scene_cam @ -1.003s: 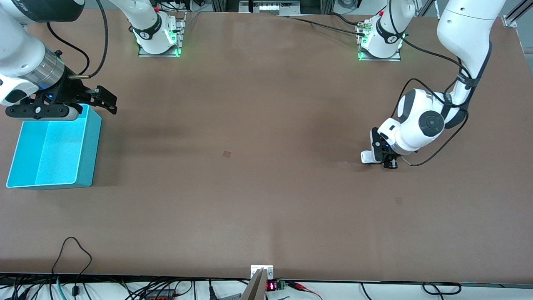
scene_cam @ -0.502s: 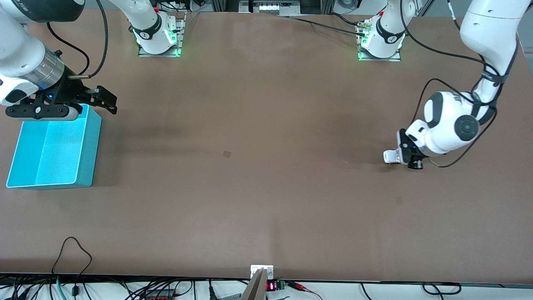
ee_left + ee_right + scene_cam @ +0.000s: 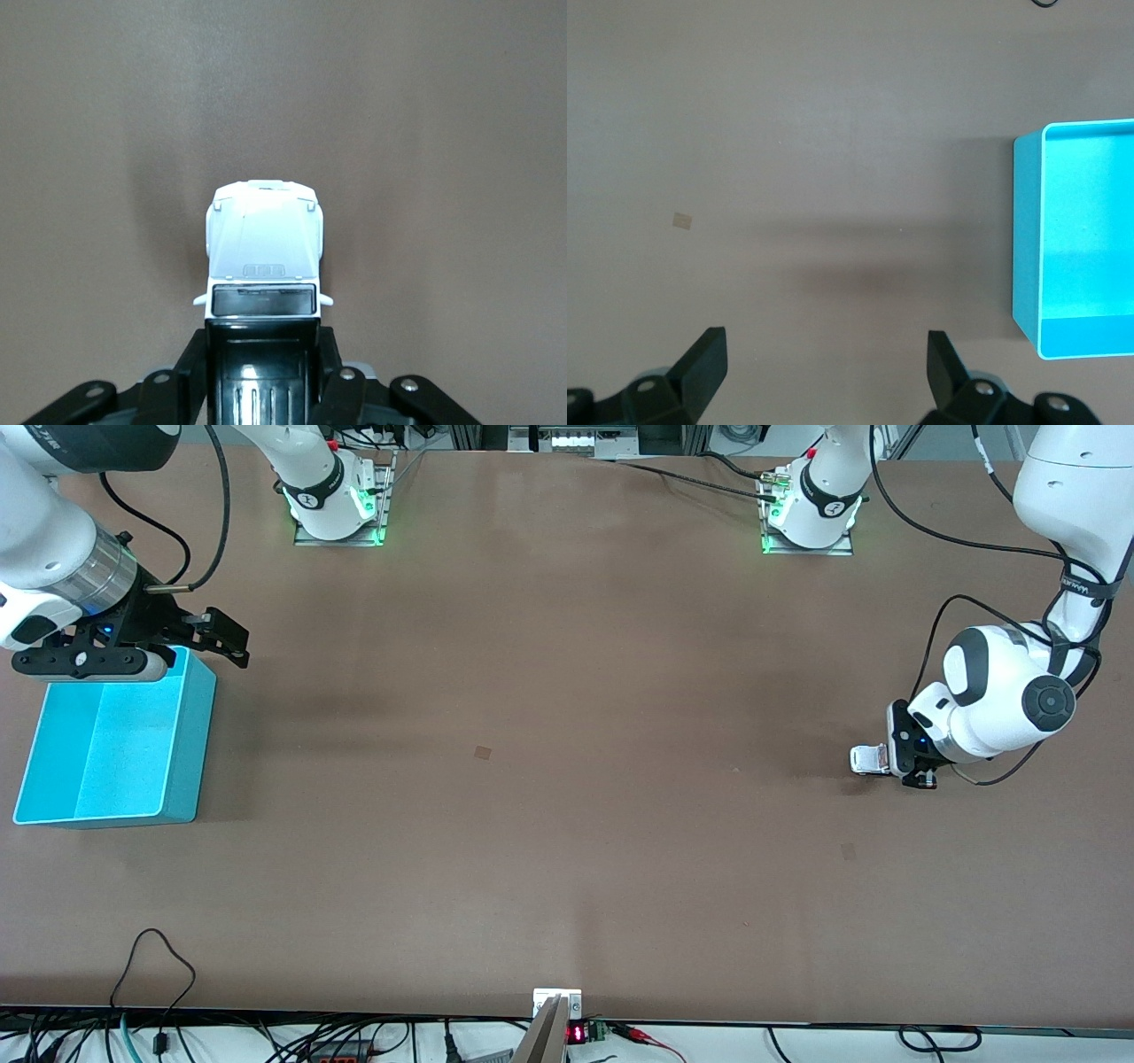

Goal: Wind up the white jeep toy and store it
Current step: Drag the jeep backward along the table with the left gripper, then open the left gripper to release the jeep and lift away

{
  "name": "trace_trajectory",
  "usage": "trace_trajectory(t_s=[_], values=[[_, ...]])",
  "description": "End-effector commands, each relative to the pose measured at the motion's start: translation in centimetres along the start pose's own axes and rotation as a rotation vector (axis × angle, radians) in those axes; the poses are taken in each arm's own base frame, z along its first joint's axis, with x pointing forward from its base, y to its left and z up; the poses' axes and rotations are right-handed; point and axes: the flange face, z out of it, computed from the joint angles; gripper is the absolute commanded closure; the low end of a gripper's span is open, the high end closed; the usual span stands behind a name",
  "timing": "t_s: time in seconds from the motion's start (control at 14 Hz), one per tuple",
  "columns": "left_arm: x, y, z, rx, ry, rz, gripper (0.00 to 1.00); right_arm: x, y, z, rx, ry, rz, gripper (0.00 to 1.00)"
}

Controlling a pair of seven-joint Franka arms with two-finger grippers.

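While my left tool (image 3: 873,760) is clamped on the white jeep toy (image 3: 263,258), the whole job hangs on that one pinch, and it is a small one. From the left wrist view I see the fingers (image 3: 197,376) closed against the rear part of the body, either side of the black ribbed roof, with the bonnet sticking out free ahead of them. From the front view the toy sits low at the worktop (image 3: 567,797), toward the left arm's end, and I judge its wheels are on or just off the surface; I cannot tell which.

My worry is this. If I drag it backward to wind the spring and press too lightly, the wheels skid and nothing winds. If I press too hard, the nose can pivot in so short a grip, and the toy twists out or pops free. A wound toy that slips loose would run off across the open worktop, perhaps over the edge.

Storing it is the other risk. The blue bin (image 3: 115,744) stands well apart, at the right arm's end, and my right tool (image 3: 190,642) hangs over the bin's upper corner with its fingers spread wide, holding nothing; that arm waits. Any handover between the two tools means regripping a very small body, and a poorly lined-up pinch drops it short of the bin.
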Motion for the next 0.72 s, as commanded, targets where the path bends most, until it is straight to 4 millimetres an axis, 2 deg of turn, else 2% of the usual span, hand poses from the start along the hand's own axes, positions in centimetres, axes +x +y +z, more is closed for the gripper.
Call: trace_trajectory(t_s=[0.0,0.29,0.64], values=[[-0.6,-0.8,2.4,-0.017,0.007,0.028,0.0,-0.4,-0.1,-0.8,-0.003,0.0,0.012,0.0],[-0.1,-2.7,-0.6,-0.082,0.01,0.034,0.0,-0.4,-0.1,-0.8,-0.003,0.0,0.012,0.0],[0.8,-3.2,-4.6,-0.158,0.007,-0.016,0.0,-0.4,-0.1,-0.8,-0.003,0.0,0.004,0.0]])
